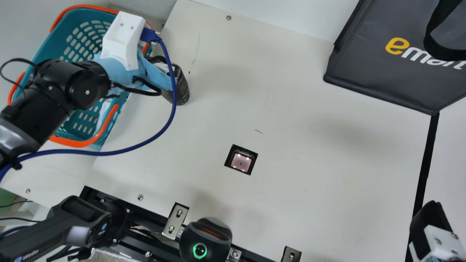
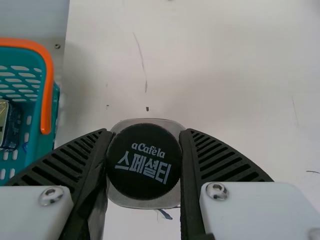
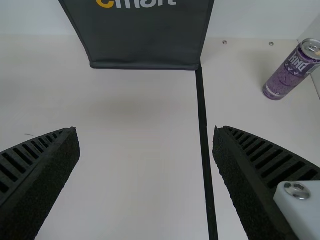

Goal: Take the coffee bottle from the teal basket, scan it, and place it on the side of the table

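1. Black device with a green light ring, at the near edge of the table; metal bracket close by. Black-and-grey jointed device at the near left corner.
2. Right gripper, near right corner in the main view. Its fingers stand wide apart, holding nothing.
3. Square scan window set into the tabletop, small lights glowing in it.
4. Left gripper, farther off, by the basket. Fingers closed in on the coffee bottle, one on each side, just under its dark cap. Bottle outside the basket, just beside it; whether its base touches the table, cannot tell.
5. Blue cable loops from the left wrist, crossing in front of the bottle in the main view.
6. Teal basket, orange-rimmed; left arm lies across the view of it. Dark wrapped item inside.
7. Dark bag, far right; black strip running nearward from it. Purple can beyond the strip, right wrist view.
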{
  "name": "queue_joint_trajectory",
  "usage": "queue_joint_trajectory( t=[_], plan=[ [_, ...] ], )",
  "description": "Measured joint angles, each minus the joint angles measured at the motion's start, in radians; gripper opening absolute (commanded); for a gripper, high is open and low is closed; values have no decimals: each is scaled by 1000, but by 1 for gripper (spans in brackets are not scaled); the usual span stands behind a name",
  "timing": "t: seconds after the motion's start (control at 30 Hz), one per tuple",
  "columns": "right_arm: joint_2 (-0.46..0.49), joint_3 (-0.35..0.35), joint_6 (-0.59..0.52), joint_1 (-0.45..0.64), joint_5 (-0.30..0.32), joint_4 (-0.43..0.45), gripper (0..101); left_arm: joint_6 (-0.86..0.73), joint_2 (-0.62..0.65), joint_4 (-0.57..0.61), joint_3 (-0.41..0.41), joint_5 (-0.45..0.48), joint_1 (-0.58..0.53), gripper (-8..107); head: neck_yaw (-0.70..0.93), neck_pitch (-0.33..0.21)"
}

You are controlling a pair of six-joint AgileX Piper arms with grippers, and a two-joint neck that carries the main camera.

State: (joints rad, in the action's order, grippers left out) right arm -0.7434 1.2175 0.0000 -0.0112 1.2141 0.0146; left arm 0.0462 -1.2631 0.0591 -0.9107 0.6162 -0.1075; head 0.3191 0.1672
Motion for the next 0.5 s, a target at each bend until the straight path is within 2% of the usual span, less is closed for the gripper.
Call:
queue_joint_trajectory(
  t=[0.5],
  plan=[
    [0,0,0,0,0,0,95,-16,-22,-4,27,-20,-8,59,-2,0]
  ],
)
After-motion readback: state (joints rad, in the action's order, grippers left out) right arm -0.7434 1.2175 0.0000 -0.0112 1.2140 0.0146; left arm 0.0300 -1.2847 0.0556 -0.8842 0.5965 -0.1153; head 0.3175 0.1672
